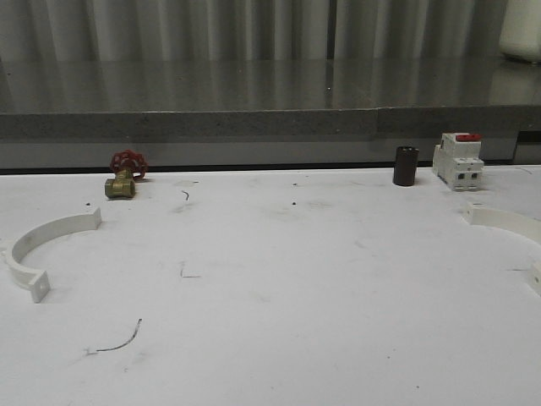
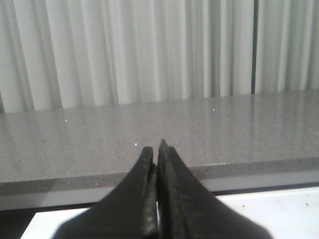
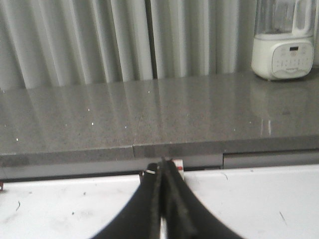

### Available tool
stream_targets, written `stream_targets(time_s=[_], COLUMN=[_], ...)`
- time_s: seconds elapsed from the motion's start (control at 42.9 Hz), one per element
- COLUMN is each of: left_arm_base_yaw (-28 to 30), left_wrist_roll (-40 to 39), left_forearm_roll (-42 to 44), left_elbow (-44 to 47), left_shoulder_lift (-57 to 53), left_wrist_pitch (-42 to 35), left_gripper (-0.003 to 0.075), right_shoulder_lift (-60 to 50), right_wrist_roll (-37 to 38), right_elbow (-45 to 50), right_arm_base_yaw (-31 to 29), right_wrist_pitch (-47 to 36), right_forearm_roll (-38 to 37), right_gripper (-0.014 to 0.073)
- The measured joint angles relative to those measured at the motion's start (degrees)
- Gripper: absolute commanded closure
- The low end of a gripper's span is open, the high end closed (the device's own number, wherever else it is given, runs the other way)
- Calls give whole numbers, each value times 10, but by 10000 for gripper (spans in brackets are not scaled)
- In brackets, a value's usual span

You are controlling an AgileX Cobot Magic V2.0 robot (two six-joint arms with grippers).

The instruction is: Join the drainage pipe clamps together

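Clamps lie unjoined: one drainage pipe clamp (image 1: 46,249) at the left hand's side of the white table (image 1: 279,279), the other drainage pipe clamp (image 1: 511,228) at the right hand's side, well apart. Left hand (image 2: 155,149) and right hand (image 3: 162,167) are pressed together, empty. Nothing is done yet, I judge. Beyond the table: grey counter (image 1: 254,97), curtain (image 2: 124,50).

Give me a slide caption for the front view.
Two white clamp halves lie far apart at opposite table edges, not yet joined.
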Motion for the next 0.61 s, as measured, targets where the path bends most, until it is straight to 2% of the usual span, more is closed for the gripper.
stream_targets(time_s=[0.21,0.419,0.489,0.606], left_arm_base_yaw=[0,0,0,0], left_wrist_roll=[0,0,0,0], left_forearm_roll=[0,-2,-7,-24], left_elbow=[-15,-14,-14,-14], left_shoulder_lift=[123,217,243,273], left_wrist_pitch=[49,69,70,65], left_gripper=[741,741,730,586], right_shoulder_lift=[131,228,253,276], right_wrist_roll=[-1,-1,-1,-1], right_elbow=[-19,-19,-19,-19], right_arm_base_yaw=[0,0,0,0], right_wrist_pitch=[83,100,101,101], right_forearm_roll=[-10,-12,-12,-13], right_gripper=[652,638,550,279])
